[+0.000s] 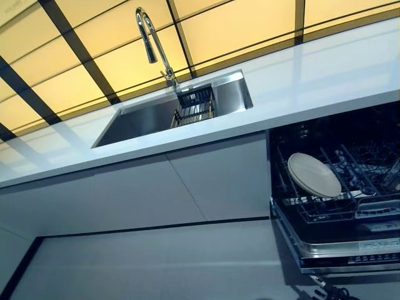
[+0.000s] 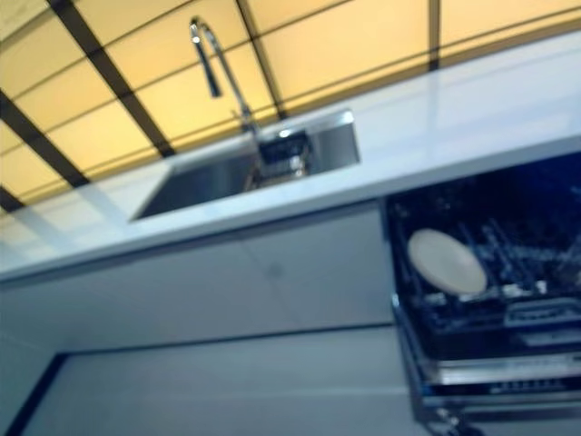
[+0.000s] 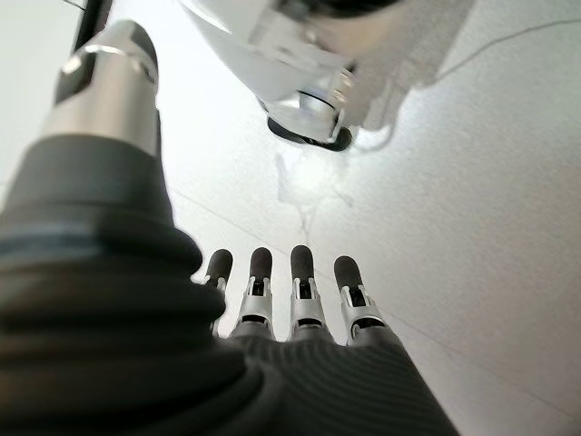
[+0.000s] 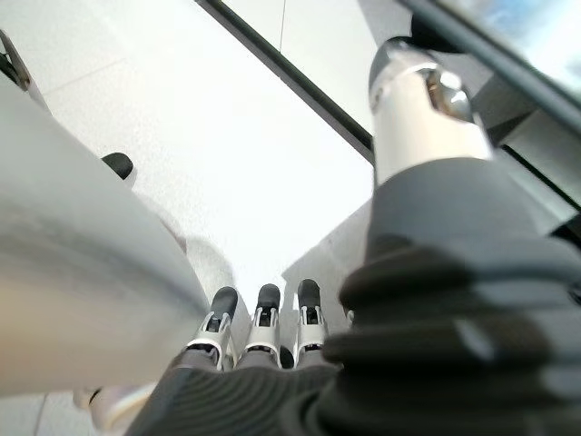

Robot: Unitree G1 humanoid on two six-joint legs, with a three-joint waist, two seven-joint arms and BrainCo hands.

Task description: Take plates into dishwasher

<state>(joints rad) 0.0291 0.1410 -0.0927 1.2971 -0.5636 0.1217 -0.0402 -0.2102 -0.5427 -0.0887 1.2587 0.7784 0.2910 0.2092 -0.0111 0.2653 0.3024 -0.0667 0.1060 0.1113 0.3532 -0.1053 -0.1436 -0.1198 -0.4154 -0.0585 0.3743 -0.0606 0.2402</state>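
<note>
We see a white counter (image 1: 325, 75) with a steel sink (image 1: 140, 119) set into it, a curved tap (image 1: 153, 44) at its back edge and a dark wire basket (image 1: 195, 105) inside. Under the counter, the open dishwasher rack (image 1: 337, 209) carries two pale plates (image 1: 314, 175), tilted on edge.

This is a kitchen. A long white countertop (image 1: 312, 81) runs across the scene, with a stainless steel sink (image 1: 144, 119) set into it and a tall curved chrome faucet (image 1: 153, 44) at its far edge. A dark wire rack (image 1: 195, 105) sits in the right part of the sink. Plain white cabinet fronts (image 1: 206, 178) fill the space below. To the right, an open dishwasher (image 1: 350, 250) shows a pulled-out wire rack holding 2 pale plates (image 1: 314, 175) standing on edge.
</note>
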